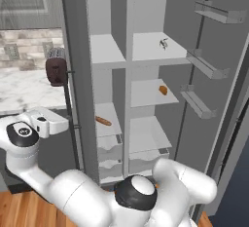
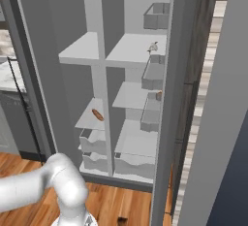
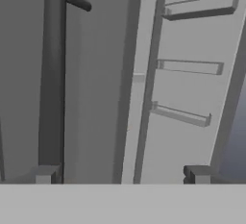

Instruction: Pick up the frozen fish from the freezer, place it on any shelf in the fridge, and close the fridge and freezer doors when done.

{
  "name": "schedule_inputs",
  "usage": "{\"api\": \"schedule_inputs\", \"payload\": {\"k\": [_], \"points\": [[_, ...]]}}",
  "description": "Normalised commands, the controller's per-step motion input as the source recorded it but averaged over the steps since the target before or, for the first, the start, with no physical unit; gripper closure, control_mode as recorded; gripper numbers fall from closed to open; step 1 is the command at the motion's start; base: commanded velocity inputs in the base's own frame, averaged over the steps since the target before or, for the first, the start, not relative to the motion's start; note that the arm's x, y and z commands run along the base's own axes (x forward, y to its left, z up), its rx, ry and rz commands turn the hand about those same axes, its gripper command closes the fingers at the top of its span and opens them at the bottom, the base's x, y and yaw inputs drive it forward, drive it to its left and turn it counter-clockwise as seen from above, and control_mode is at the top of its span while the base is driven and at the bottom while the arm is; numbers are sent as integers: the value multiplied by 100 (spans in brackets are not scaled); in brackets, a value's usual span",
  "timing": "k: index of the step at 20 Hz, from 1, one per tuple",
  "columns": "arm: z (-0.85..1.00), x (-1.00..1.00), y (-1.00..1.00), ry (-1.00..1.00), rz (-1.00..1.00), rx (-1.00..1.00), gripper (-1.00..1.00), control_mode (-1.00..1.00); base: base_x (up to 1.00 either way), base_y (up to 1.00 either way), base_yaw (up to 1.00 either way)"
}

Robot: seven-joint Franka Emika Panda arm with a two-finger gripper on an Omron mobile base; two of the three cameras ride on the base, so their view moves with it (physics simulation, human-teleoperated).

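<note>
Frozen fish point(image 1: 164, 43) lies on the fridge shelf point(image 1: 146, 50); jaws spread wide and empty, so I push the freezer door's point(image 1: 73, 75) outer face squarely.

refrigerator body point(image 1: 73, 50): dark grey, matt, smooth like painted metal
shelf point(image 1: 155, 50): white, smooth, plastic look
frozen fish point(image 1: 164, 43): grey-silver, on the shelf
floor point(image 2: 116, 203) below refrigerator: glossy wood planks
counter point(image 1: 24, 89) left of refrigerator: polished marble
</note>
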Motion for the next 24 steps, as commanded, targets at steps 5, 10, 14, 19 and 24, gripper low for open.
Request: {"api": "schedule_inputs", "payload": {"k": [5, 10, 14, 19, 24], "points": [[-19, 69, 0, 0, 0, -3, -100, -100, 0, 0, 0], [-20, 62, 0, 0, 0, -3, -100, -100, 0, 0, 0], [-13, 41, -5, 0, 0, -3, -100, -100, 0, 0, 0], [0, 18, -32, -1, 2, 0, -100, -100, 0, 0, 0], [0, 23, -51, 0, 0, 0, -100, -100, 0, 0, 0]]}}
